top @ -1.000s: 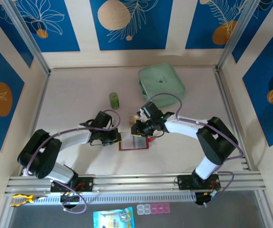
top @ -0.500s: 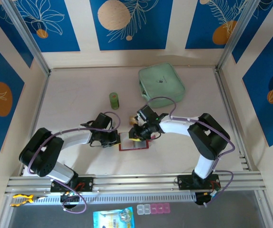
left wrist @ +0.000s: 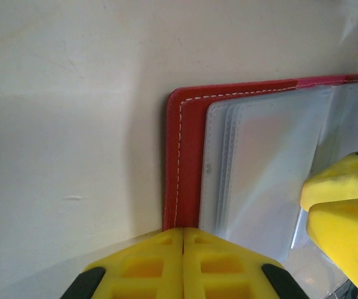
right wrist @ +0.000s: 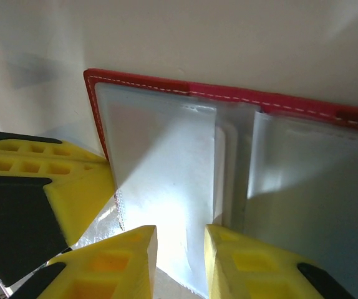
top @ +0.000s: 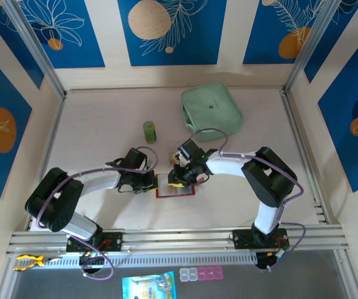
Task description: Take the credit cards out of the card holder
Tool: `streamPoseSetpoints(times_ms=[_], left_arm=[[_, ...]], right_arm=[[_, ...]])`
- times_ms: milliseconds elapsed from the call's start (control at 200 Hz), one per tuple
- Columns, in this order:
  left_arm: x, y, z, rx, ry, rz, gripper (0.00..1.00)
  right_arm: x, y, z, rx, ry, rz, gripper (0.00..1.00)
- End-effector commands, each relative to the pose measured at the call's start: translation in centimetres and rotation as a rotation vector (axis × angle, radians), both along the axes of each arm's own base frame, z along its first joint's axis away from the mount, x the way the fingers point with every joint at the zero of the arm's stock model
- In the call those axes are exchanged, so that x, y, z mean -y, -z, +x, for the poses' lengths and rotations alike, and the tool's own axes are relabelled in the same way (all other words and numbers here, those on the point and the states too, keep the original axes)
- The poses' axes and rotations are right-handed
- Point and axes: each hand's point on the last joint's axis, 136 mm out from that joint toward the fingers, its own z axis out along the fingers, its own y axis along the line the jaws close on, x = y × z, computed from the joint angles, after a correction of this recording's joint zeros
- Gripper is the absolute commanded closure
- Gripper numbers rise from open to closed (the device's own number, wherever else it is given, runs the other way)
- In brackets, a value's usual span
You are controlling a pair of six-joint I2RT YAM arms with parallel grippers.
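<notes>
Currently the card holder (top: 176, 189) is laid open on the surface (top: 104, 124), its red edge met by the pressed-together left hand (left wrist: 183, 235). The right hand (right wrist: 180, 238) is spread slightly astride a clear sleeve (right wrist: 160, 162), judged floppy and slick, best pinched at its free edge.

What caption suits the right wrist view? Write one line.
Right gripper, jaws parted, straddles a clear sleeve of the open red card holder; left gripper alongside.

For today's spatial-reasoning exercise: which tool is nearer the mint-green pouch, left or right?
Right. The right tool is over the open red card holder, below-left of the pouch in the top view; the left tool is at the holder's left edge, farther from the pouch.
</notes>
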Motion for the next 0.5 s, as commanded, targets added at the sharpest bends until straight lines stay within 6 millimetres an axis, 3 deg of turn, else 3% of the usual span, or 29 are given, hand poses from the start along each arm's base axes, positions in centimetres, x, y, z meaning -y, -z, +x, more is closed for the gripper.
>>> streamPoseSetpoints(times_ms=[0, 495], left_arm=[[-1.4, 1.3, -0.7, -0.040, -0.005, 0.058, 0.93], [-2.1, 1.5, -0.9, -0.042, 0.002, 0.090, 0.94]], right_arm=[[-0.4, 0.2, -0.3, -0.022, -0.011, -0.013, 0.73], [1.0, 1.6, -0.4, 0.000, -0.014, -0.114, 0.72]])
